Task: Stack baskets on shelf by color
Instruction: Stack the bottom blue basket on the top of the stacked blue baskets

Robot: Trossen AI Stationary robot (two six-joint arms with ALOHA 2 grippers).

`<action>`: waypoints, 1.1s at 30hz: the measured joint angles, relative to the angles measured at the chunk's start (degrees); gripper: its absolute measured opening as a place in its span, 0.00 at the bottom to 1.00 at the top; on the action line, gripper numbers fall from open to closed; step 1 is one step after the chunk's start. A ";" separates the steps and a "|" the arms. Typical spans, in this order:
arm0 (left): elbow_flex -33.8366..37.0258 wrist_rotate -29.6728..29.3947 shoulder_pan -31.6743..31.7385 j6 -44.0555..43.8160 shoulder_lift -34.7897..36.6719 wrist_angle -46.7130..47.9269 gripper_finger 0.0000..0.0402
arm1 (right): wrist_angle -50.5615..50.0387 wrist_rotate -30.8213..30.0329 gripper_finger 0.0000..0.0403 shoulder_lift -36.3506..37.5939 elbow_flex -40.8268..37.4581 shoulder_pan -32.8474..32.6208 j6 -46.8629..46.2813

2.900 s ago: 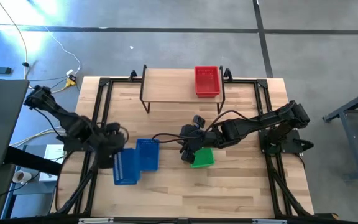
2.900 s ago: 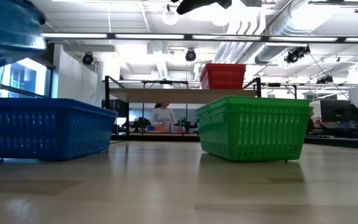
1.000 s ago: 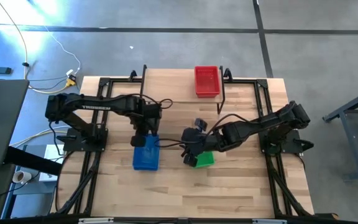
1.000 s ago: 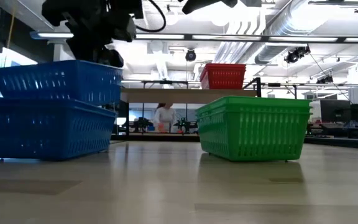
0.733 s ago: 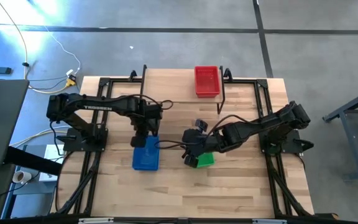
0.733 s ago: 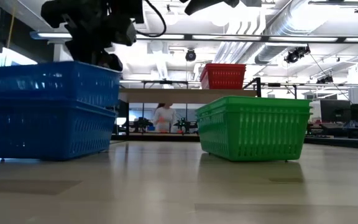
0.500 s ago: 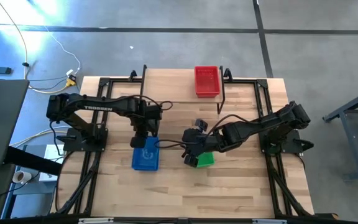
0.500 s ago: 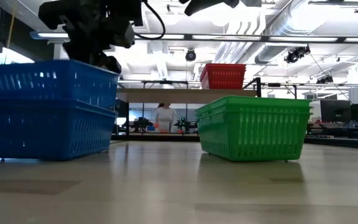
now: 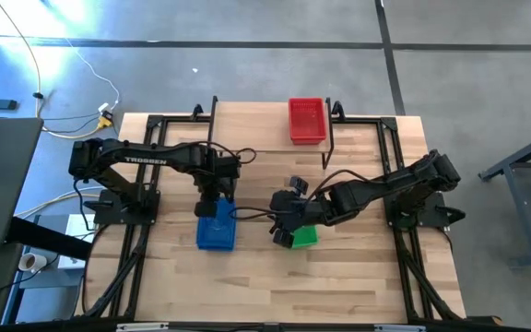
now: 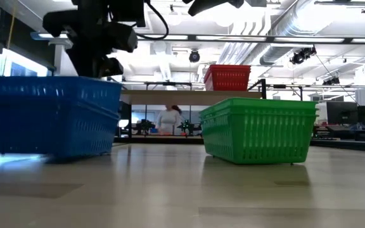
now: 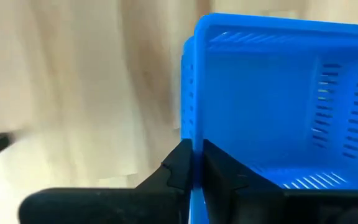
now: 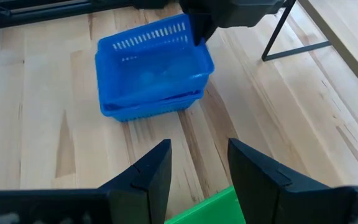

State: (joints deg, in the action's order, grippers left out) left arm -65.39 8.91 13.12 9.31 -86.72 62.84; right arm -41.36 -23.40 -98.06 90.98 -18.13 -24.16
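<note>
The left gripper (image 11: 194, 163) was clamped on the rim of the upper blue basket (image 9: 216, 229), nested in another blue one on the table. The right gripper (image 12: 197, 165) hung partly open above the green basket (image 10: 258, 130). A red basket (image 9: 307, 120) sat on the shelf (image 9: 247, 124).

- Two blue baskets (image 9: 216, 231), one nested inside the other
- One green basket (image 9: 302, 237)
- One red basket (image 9: 307, 120)
- One shelf (image 9: 256, 118)
- Two robot arms
</note>
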 joint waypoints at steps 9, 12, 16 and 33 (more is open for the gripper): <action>0.00 -0.95 -0.10 -0.12 0.02 0.00 0.13 | 0.00 0.02 0.36 0.00 0.00 0.02 -0.02; 0.00 -0.89 -0.08 -0.12 0.02 0.01 0.18 | 0.00 0.02 0.36 0.00 0.00 -0.01 0.00; 0.00 3.04 -0.06 0.17 0.02 0.11 0.25 | 0.01 0.02 0.36 0.00 0.00 0.02 -0.02; -0.07 2.45 -0.15 0.29 -2.85 0.20 0.11 | 0.05 0.02 0.36 0.00 0.00 0.02 -0.02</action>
State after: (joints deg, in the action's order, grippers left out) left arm -65.45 11.36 12.96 9.61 -89.57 63.04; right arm -41.31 -23.38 -98.06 90.98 -18.11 -24.18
